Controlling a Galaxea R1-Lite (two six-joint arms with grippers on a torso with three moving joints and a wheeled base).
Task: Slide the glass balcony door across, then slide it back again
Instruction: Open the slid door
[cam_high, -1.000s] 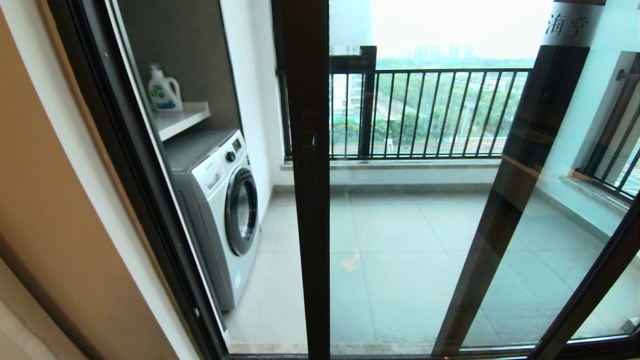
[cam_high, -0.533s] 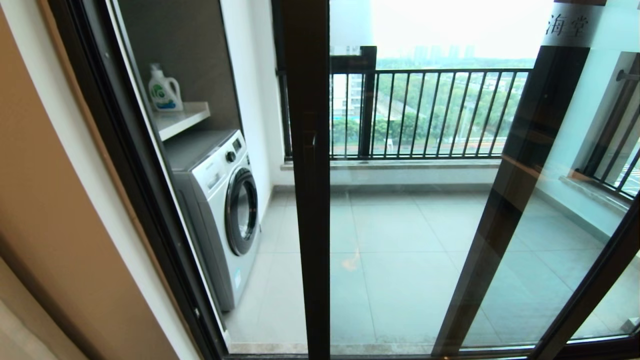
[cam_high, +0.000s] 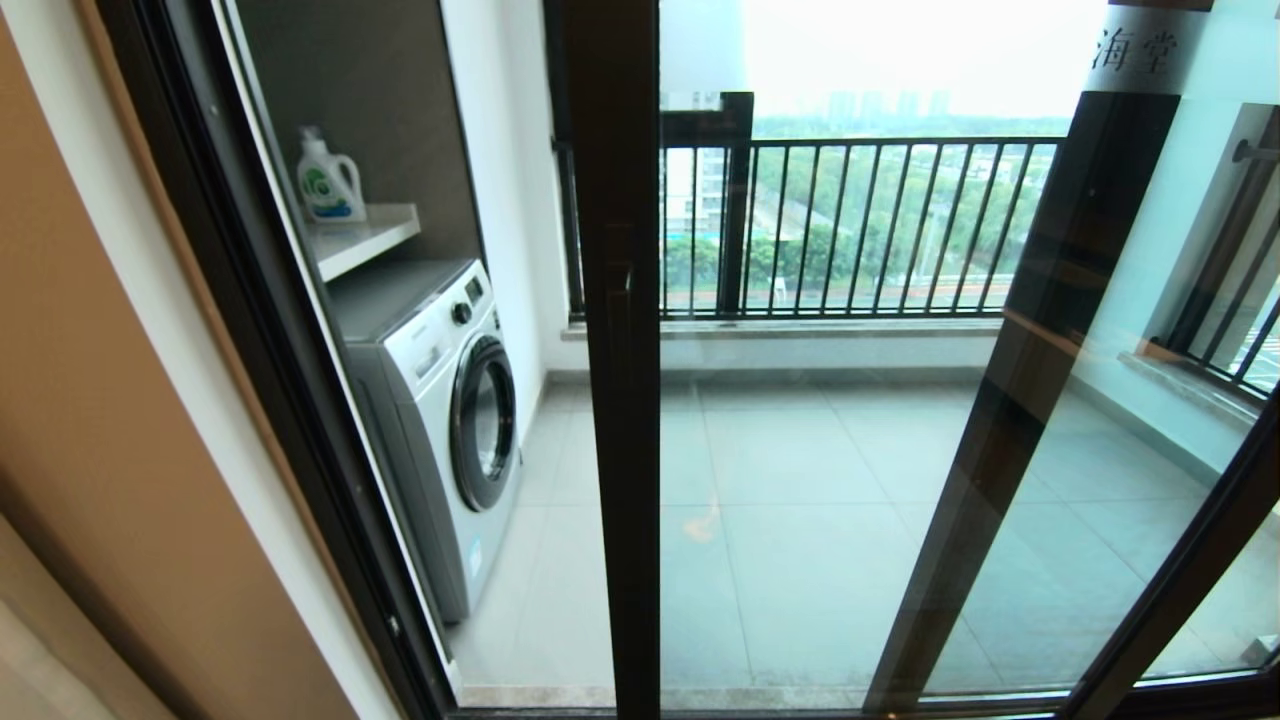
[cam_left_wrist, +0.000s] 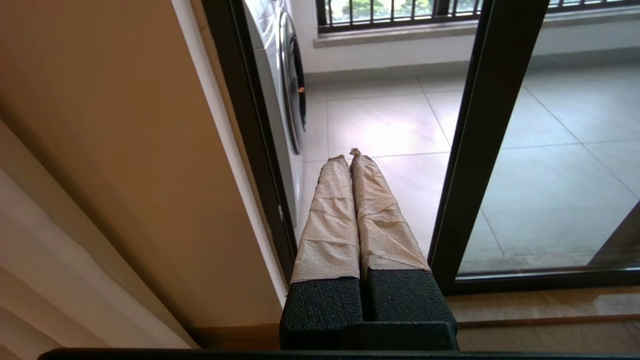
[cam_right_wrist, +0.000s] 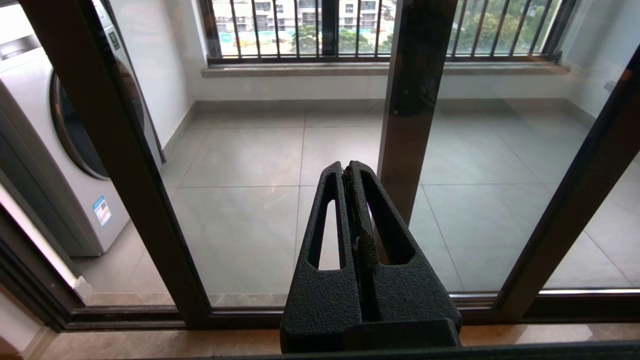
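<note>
Balcony w/ white front-load washing machine (cam_high: 440, 420) beyond dark-framed glass balcony door (cam_high: 622, 400). Left gripper (cam_left_wrist: 350, 152) and right gripper (cam_right_wrist: 346, 167): fingers pressed together, short of door, apart from it.

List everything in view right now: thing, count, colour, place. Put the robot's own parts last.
glass balcony door: one, dark brown frame with clear glass, straight ahead, its upright frame at the middle of the head view.
washing machine: one, white with a dark round door, on the balcony at the left.
detergent bottle: one, white with a green and blue label, on the shelf above the washing machine.
shelf: one, white, above the washing machine.
railing: one, black bars, at the balcony's far edge.
left gripper: one, black with tan-wrapped fingers, shut, low near the door's left side.
right gripper: one, black, shut, low before the glass.
</note>
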